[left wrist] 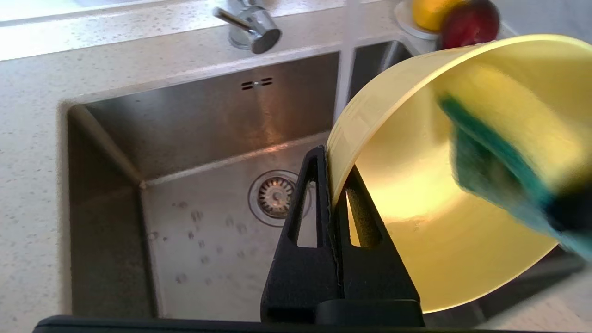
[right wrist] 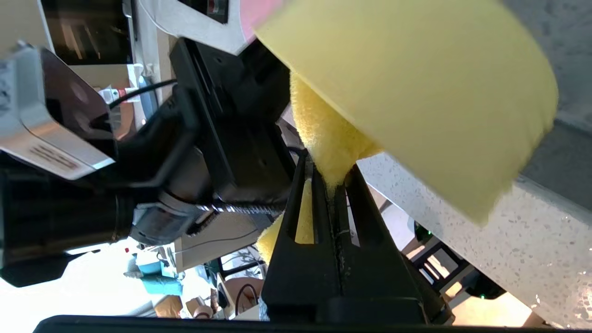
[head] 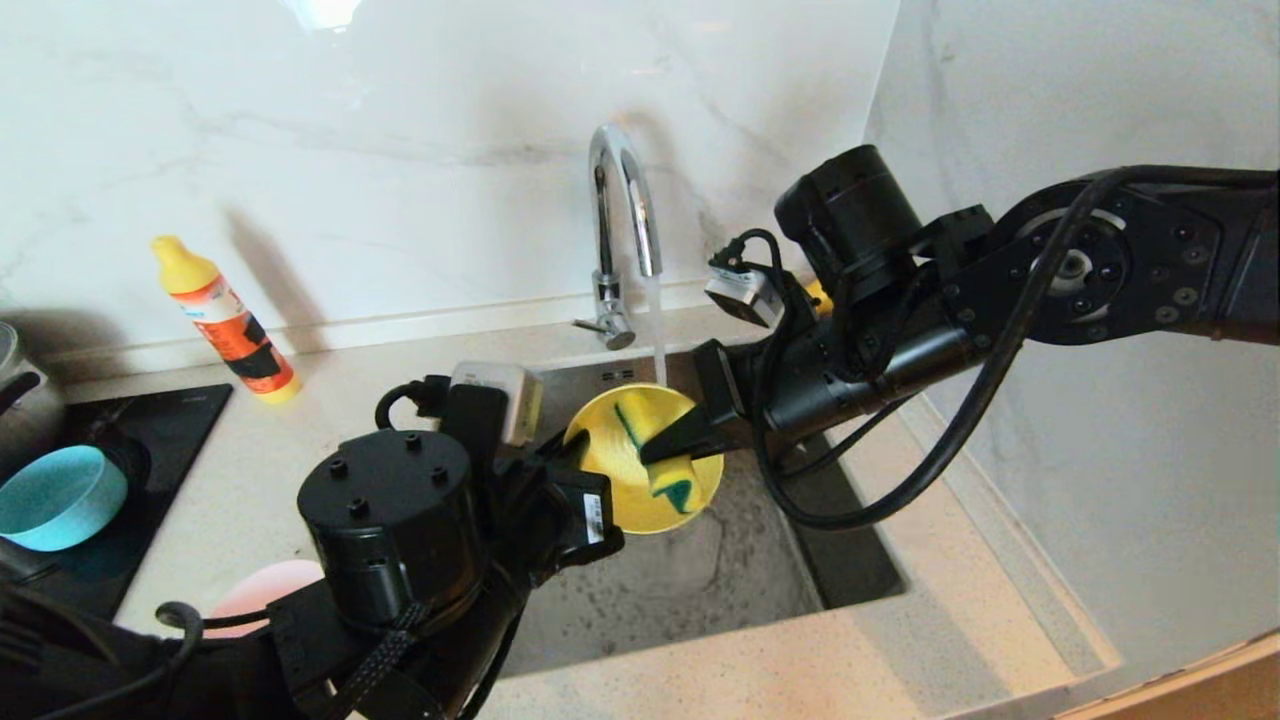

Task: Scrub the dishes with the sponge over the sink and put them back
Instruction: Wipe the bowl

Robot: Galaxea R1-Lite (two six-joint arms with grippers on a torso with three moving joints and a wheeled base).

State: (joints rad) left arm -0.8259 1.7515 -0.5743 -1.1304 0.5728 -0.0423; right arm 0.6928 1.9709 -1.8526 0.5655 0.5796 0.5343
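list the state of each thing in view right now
yellow bowl: tilted over sink, rim pinched by left gripper
sponge: clamped in right gripper, inside bowl
faucet: running
blue bowl: on black cooktop
sink: wet, no dishes in it

Sink (left wrist: 194,138): brushed steel, dull sheen, water-spotted; tap (head: 622,215): polished chrome, mirror-glossy; yellow bowl (left wrist: 416,259): smooth matt plastic; sponge (right wrist: 330,138): soft porous yellow foam with a rough green scouring face; surface (left wrist: 27,152): speckled pale stone, smooth; wall (head: 400,120): glossy marble-look panel.
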